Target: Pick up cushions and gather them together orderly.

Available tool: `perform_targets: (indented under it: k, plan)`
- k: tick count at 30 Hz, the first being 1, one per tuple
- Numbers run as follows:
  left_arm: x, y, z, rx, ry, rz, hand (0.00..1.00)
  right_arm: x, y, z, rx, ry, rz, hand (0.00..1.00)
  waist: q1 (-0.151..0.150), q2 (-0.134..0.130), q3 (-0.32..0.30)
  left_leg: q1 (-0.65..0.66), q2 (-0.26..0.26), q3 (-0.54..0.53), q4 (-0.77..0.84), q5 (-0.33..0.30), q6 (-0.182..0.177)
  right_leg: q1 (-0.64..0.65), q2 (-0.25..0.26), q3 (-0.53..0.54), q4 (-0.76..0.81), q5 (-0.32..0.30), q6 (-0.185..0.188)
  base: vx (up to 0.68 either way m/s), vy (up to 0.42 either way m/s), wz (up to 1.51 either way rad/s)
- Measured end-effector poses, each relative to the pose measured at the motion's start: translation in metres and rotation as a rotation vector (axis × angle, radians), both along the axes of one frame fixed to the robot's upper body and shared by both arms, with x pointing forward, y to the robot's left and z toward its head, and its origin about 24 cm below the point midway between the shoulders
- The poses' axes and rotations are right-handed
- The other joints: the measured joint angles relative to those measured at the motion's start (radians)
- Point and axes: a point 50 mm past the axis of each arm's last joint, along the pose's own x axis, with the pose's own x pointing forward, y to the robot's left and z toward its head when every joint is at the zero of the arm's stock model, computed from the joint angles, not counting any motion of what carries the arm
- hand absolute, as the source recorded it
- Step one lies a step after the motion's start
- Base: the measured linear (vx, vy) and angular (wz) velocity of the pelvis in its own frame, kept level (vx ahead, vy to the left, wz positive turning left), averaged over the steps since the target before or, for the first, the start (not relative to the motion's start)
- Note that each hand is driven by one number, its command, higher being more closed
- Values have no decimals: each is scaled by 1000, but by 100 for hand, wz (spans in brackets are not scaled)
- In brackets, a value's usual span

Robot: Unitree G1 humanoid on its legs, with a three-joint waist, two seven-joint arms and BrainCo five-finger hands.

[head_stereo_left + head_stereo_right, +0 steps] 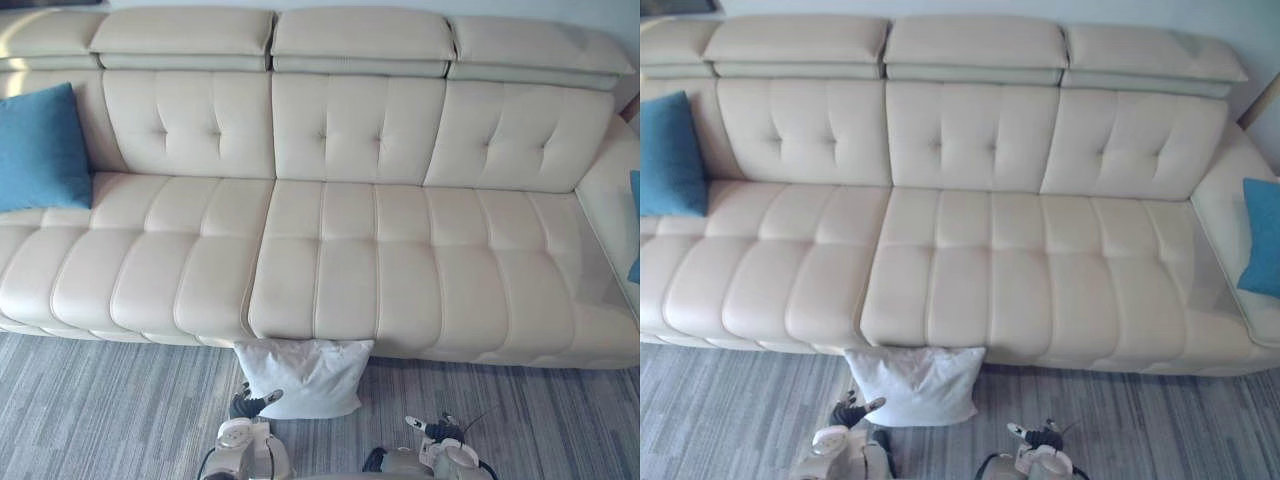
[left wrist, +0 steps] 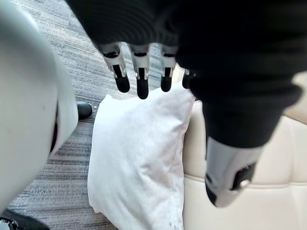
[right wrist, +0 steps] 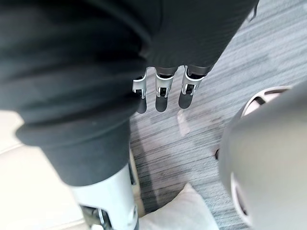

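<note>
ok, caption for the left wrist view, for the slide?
Left hand, fingers open, hovers over a white cushion lying on grey carpet against the cream sofa front.

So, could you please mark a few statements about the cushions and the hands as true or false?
1. The white cushion lies on the sofa seat. False: it is on the floor, against the sofa's front.
2. A blue cushion sits at the sofa's left end. True.
3. The left hand is clamped round the white cushion. False: its fingers are straight, not curled round it.
4. A second blue cushion is at the sofa's right end. True.
5. The right hand holds nothing. True.
</note>
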Motion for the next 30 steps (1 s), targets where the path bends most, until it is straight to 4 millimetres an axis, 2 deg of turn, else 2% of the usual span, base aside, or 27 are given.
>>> perform_targets:
  k: [4, 7, 9, 11, 14, 15, 17, 20, 21, 23, 26, 28, 30]
  plan:
    - [0, 3, 0, 7, -1, 0, 0, -3, 0, -1, -12, 15, 22, 0, 0, -11, -1, 3, -28, -24, -32, 17, 6, 1, -16, -11, -11, 20, 11, -52, 61, 15]
    - [2, 9, 2, 24, -11, 2, 0, 7, 5, 2, -21, -3, 70, 0, 2, -32, 9, -13, -41, -41, -20, 12, 16, -8, -33, -15, 6, 24, 17, -115, 75, 16]
    - [13, 15, 8, 38, -49, 7, 0, 23, 9, 7, -27, -39, 110, 0, 7, -49, 23, -113, -40, -70, 74, -21, 36, -65, -49, -18, 53, 20, 18, -165, 52, 29]
    - [38, 15, 22, 36, -135, 8, 0, 48, 5, 18, -68, -98, 143, 0, 10, -43, 84, -254, -26, -125, 251, -86, 46, -137, -61, -18, 138, -11, 19, -224, 77, 40]
    - [65, 22, 41, 60, -230, 9, 0, 78, 4, 36, -105, -194, 151, 0, 26, -41, 153, -370, -26, -152, 379, -129, 53, -233, -98, -4, 262, -54, 20, -271, 75, 25]
    - [78, 27, 52, 74, -282, 23, 0, 90, 5, 43, -115, -231, 158, 0, 33, -42, 175, -423, -27, -161, 418, -133, 56, -286, -108, 6, 307, -72, 27, -275, 52, 9]
    - [99, 35, 72, 98, -366, 49, 0, 111, 6, 58, -135, -302, 168, 0, 43, -40, 183, -530, -26, -168, 467, -133, 57, -393, -119, 22, 368, -85, 17, -243, 46, 5]
    - [143, 47, 117, 107, -538, 115, 0, 150, 4, 89, -153, -421, 137, 0, 43, -40, 240, -682, -24, -181, 528, -121, 74, -551, -121, 62, 444, -88, 11, -211, 48, 1]
    - [147, 47, 121, 107, -554, 120, 0, 152, 3, 92, -157, -431, 132, 0, 42, -40, 243, -699, -25, -187, 533, -118, 77, -567, -121, 63, 450, -88, 10, -152, 45, 10]
    - [180, 49, 165, 96, -700, 152, 0, 175, -6, 118, -156, -531, 35, 0, 36, -44, 285, -829, -31, -206, 582, -104, 91, -694, -134, 78, 515, -94, 0, -133, 47, 13]
    - [204, 49, 206, 112, -816, 140, 0, 200, -9, 149, -173, -625, 5, 0, 21, -52, 323, -944, -44, -206, 612, -90, 105, -822, -149, 104, 572, -97, -8, -88, 40, 9]
    - [218, 47, 234, 120, -893, 136, 0, 221, -9, 182, -179, -729, -13, 0, 6, -53, 340, -1042, -48, -207, 638, -78, 117, -921, -159, 116, 610, -90, -18, -42, 42, 5]
    - [226, 42, 252, 120, -940, 123, 0, 234, -11, 209, -167, -816, -58, 0, 2, -54, 348, -1108, -48, -206, 652, -65, 121, -995, -160, 131, 634, -90, -20, -9, 19, -1]
